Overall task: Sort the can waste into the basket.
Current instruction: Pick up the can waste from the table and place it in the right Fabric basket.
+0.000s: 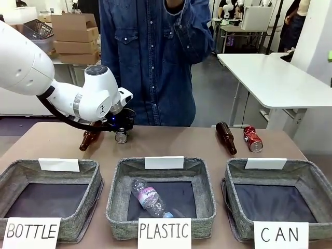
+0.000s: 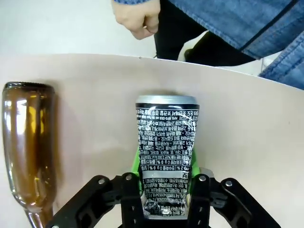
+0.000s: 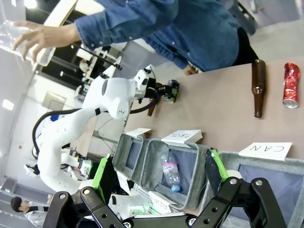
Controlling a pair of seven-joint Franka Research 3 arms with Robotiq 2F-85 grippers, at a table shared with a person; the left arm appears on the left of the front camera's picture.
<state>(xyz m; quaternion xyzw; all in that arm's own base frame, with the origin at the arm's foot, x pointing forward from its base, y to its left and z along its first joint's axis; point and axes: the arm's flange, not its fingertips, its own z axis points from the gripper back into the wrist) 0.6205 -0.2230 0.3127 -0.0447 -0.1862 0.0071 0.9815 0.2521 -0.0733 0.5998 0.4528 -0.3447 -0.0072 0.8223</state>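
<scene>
Nearest the lens, at the bottom centre of my left wrist view, my left gripper (image 2: 165, 166) is clamped on the black-and-silver can (image 2: 166, 128), a green pad pressed to each side of its lower half. The can's silver rim points to the top of the frame, over the tan worktop (image 2: 247, 142). I cannot tell whether the can rests on the worktop or sits just off it. At the left edge of that frame a brown bottle (image 2: 28, 147) lies close beside the can, apart from it. A person's hand (image 2: 137, 19) hangs loosely curled at the top centre, beyond the worktop's far edge.

In the front view the clamped can is left of centre. The red can (image 1: 253, 138) lies on its side at the right of the frame, just beside a second brown bottle (image 1: 226, 137). The CAN basket (image 1: 311, 181) fills the lower right, in front of the red can. The PLASTIC basket (image 1: 116, 197) at lower centre holds a clear plastic bottle (image 1: 149, 198), and the BOTTLE basket (image 1: 10, 174) sits at lower left.

In the right wrist view my right gripper (image 3: 158, 178) stands with its jaws wide apart, holding nothing.
</scene>
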